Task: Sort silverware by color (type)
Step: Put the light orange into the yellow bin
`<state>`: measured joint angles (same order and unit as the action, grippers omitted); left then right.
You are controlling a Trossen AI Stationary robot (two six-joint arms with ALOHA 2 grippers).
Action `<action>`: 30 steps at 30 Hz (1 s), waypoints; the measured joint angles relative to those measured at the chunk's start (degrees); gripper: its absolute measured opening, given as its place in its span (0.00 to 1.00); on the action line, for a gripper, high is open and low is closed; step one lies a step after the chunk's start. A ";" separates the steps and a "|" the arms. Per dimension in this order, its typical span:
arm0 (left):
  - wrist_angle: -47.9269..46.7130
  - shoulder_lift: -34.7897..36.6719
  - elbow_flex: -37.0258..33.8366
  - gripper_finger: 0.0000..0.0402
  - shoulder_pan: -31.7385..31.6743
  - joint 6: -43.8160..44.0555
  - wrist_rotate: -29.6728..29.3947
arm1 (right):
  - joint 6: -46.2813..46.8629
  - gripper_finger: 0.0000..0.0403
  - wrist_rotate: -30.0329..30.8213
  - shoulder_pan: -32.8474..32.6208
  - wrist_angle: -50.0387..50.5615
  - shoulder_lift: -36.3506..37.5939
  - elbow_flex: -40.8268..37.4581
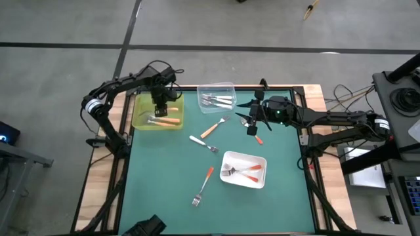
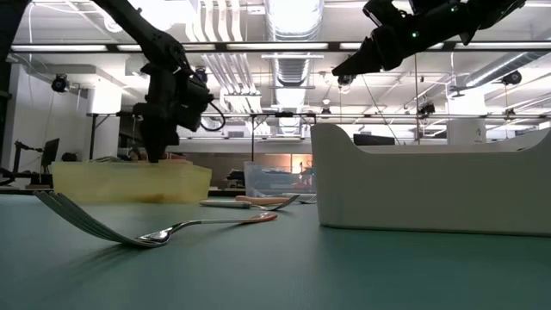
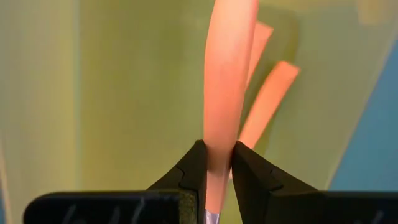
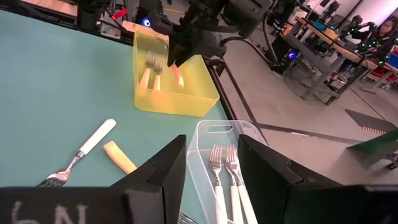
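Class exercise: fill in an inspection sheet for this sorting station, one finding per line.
Surface: green mat.
Job's things: tan forks in yellow tray; white forks in clear tray; red forks in white tray; four forks loose on the mat.
Clutter: nothing seen.
Grippers: left gripper shut on tan fork over the yellow tray; right gripper open, empty, near the clear tray.
Cables: cables off the table's right side.
Surroundings: concrete floor, workshop benches behind.
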<state>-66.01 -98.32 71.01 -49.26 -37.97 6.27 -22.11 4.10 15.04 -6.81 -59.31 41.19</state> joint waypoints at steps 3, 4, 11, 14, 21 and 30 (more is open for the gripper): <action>-0.59 0.00 0.36 0.10 -0.02 -0.97 1.83 | 0.00 0.34 0.01 -0.01 0.00 0.00 0.00; -1.07 0.00 0.34 0.10 0.00 -0.98 1.90 | 0.01 0.34 0.01 -0.02 0.00 0.00 0.00; -1.78 0.00 -1.41 0.10 -0.91 0.92 1.96 | 0.02 0.34 0.00 -0.02 0.04 0.00 0.00; -1.83 0.02 -1.38 0.10 -1.00 1.98 1.90 | 0.02 0.34 0.01 -0.02 0.02 0.00 0.00; 0.12 -0.35 -1.37 0.12 -1.00 3.95 1.90 | 0.02 0.34 0.02 -0.02 0.02 0.00 0.00; 0.38 -3.15 -1.38 0.19 -1.00 4.11 1.59 | 0.55 0.34 0.00 -0.02 0.04 0.00 0.00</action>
<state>-65.63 -101.47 69.63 -50.26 -33.85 7.85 -21.56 4.10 15.03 -6.76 -59.31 41.19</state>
